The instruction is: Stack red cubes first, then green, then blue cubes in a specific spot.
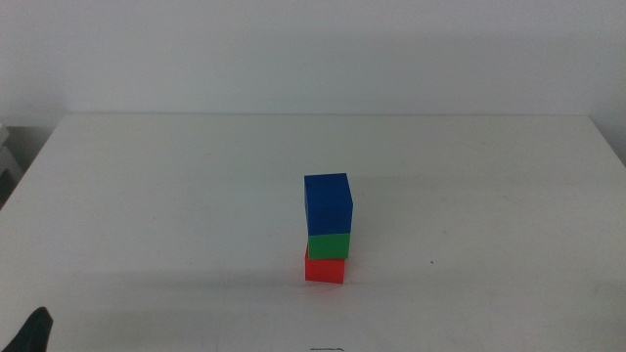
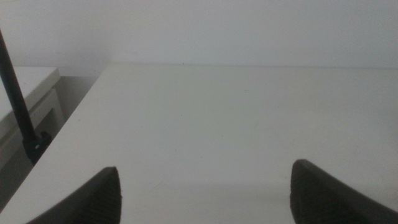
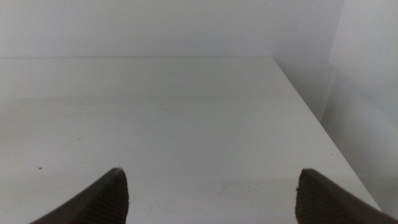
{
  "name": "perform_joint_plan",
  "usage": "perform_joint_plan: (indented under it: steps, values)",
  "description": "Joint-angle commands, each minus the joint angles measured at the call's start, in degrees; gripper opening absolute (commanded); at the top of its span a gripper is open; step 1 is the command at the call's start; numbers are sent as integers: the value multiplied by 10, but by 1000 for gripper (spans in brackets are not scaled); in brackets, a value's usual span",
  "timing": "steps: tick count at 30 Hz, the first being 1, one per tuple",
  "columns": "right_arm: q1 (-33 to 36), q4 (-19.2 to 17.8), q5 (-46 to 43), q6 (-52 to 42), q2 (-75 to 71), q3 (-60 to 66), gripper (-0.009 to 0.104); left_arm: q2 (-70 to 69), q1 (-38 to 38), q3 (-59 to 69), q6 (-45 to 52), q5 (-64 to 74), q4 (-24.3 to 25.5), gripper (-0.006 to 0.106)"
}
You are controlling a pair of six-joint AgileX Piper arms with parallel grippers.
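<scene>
Near the middle of the white bench (image 1: 147, 196), a three-cube stack: red cube (image 1: 324, 269) at the bottom, mostly covered from above; green cube (image 1: 330, 244) on it, only a thin front band showing; blue cube (image 1: 328, 203) on top, set roughly flush with the green one; contact faces between cubes hidden. Left end effector (image 2: 205, 193) spread wide over bare bench near the left edge, nothing between the jaws, only tips in frame; in the middle view just a dark sliver at the bottom-left corner (image 1: 34, 330). Right end effector (image 3: 211, 193) likewise spread wide and empty, over bare bench near the right edge; cut out of the middle view. Stack absent from both wrist views. Thin dark rod (image 2: 15, 99) beside the bench, identity unclear.
</scene>
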Motion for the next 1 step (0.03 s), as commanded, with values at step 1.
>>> perform_joint_plan:
  steps: [1]
  values:
    - [-3, -5, -42, -6, -14, -10, 94, -12, -1, -2, -9, -50, -7, 92]
